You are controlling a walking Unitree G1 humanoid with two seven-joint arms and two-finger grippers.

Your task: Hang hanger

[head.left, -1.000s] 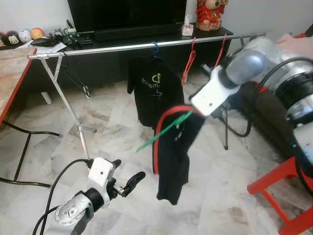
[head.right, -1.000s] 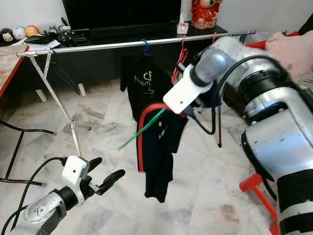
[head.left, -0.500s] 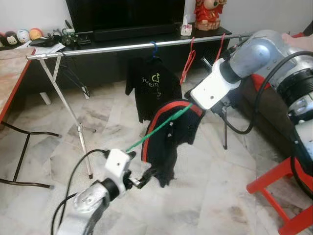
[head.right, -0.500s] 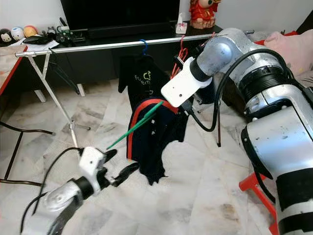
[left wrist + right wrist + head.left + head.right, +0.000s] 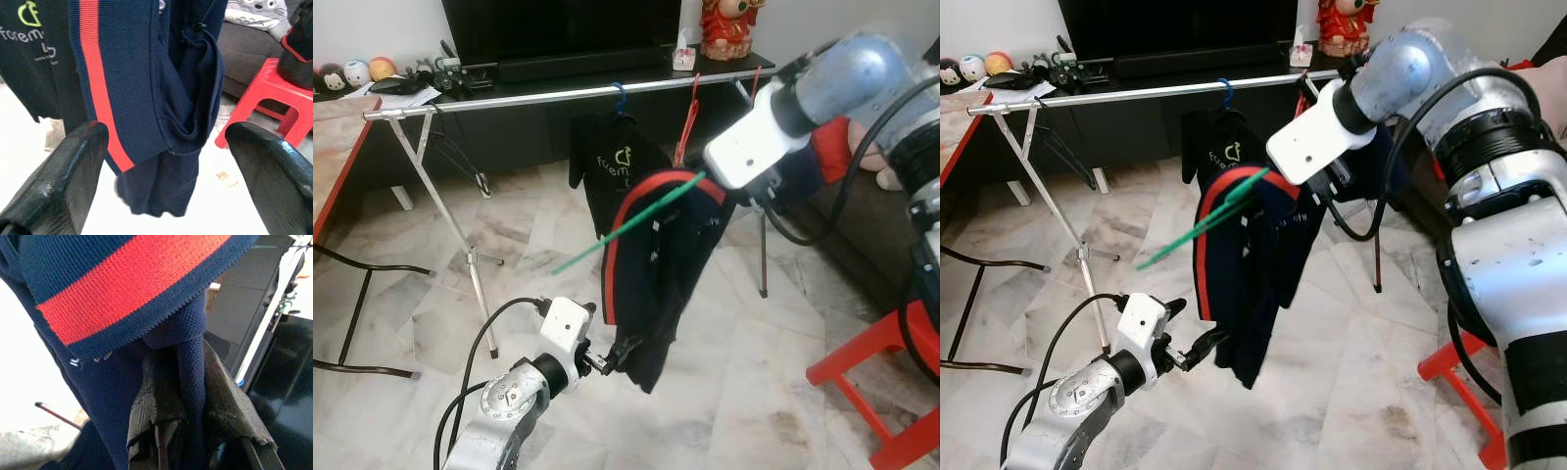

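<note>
Marble floor, drying rail (image 5: 558, 95) along the far side. Green hanger (image 5: 636, 220) with navy garment (image 5: 656, 274) now raised closer to the rail, right pincer (image 5: 1327, 186) clamped on it. Left pincer (image 5: 1197, 348), fingers apart, has reached the hem. Black T-shirt (image 5: 622, 171) and 2 red hangers (image 5: 690, 122) crowd the rail.

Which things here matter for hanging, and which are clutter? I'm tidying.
Job: green hanger; navy garment; rail; right gripper; left gripper.
Lying about: black shirt; red stool; toys.
</note>
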